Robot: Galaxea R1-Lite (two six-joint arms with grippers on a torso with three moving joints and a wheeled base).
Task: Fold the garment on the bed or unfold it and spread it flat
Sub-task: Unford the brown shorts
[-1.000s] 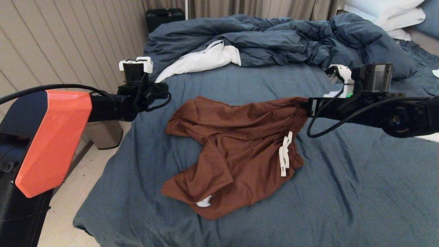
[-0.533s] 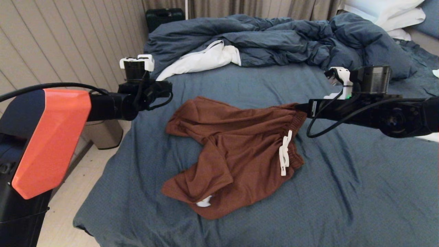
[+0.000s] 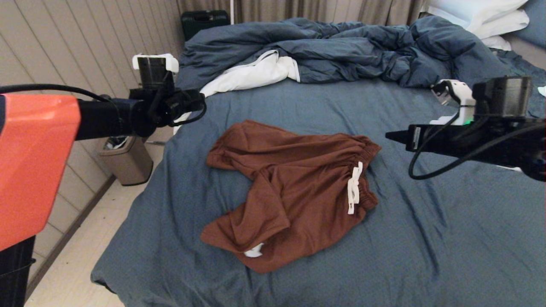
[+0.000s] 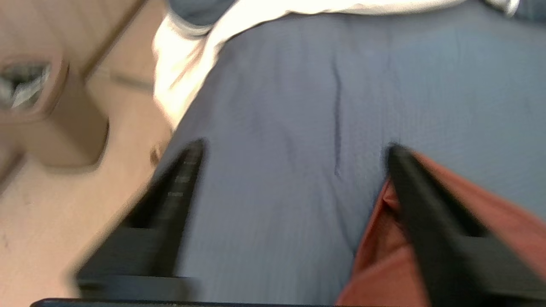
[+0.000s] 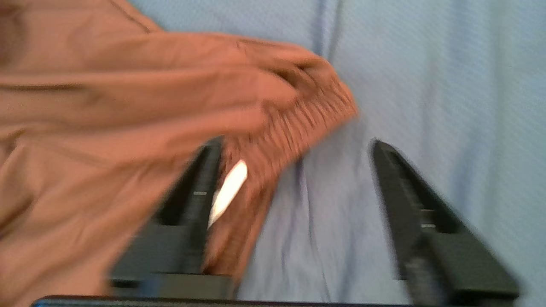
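Note:
The garment (image 3: pixel 294 192), rust-brown shorts, lies crumpled on the bed (image 3: pixel 426 238) in the middle of the slate-blue sheet. Its gathered waistband (image 3: pixel 367 149) with the white drawstring (image 3: pixel 353 187) is to the right. My left gripper (image 3: pixel 197 102) hovers open above the bed's left edge, apart from the shorts' left leg (image 4: pixel 384 264), with only sheet between its fingers (image 4: pixel 187 170). My right gripper (image 3: pixel 390 135) hovers open just right of the waistband corner (image 5: pixel 315 106), holding nothing. In the right wrist view the drawstring (image 5: pixel 228 192) shows beside one finger (image 5: pixel 204 183).
A rumpled dark blue duvet (image 3: pixel 341 47) with white lining (image 3: pixel 251 72) fills the far end of the bed, with white pillows (image 3: pixel 482 17) at the far right. A small bin (image 3: pixel 123 157) stands on the floor by the panelled wall on the left. A black case (image 3: pixel 204 21) is behind.
My right gripper has opened, let go of the waistband corner and drawn back to the right; the waistband has settled on the sheet. My left arm has moved left and a little up.

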